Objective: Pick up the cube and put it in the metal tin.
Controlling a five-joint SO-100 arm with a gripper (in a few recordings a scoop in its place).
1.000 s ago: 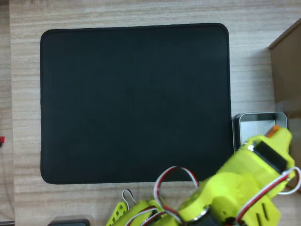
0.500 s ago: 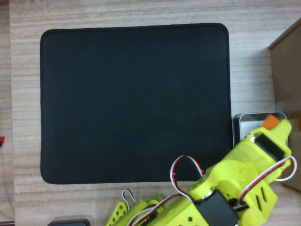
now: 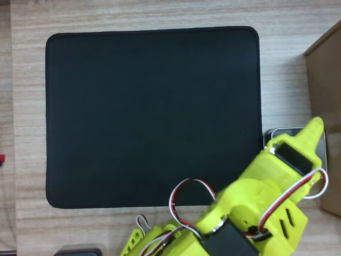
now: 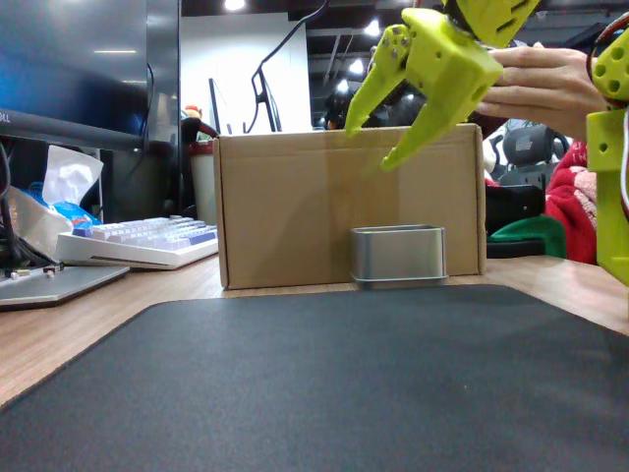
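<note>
Near to far in the fixed view: a black mat covers the counter; past its far edge sits the tin, with a cardboard box just behind it. High above the tin hangs the yellow tool, released, its two fingers partly open with nothing between them.

The cube cannot be seen on the mat or in the fingers. It is judged to lie inside the tin, hidden by the near wall in the fixed view and by the arm in the overhead view.

The risk from here is a careless retreat. The arm hangs over most of the tin in the overhead view, and a dip while swinging back could clip the rim, shove the light tin toward the box, or tip it.

The tin stands upright, mouth up. Its long axis runs left to right in the fixed view, parallel to the box face. The cube's facing cannot be told.
</note>
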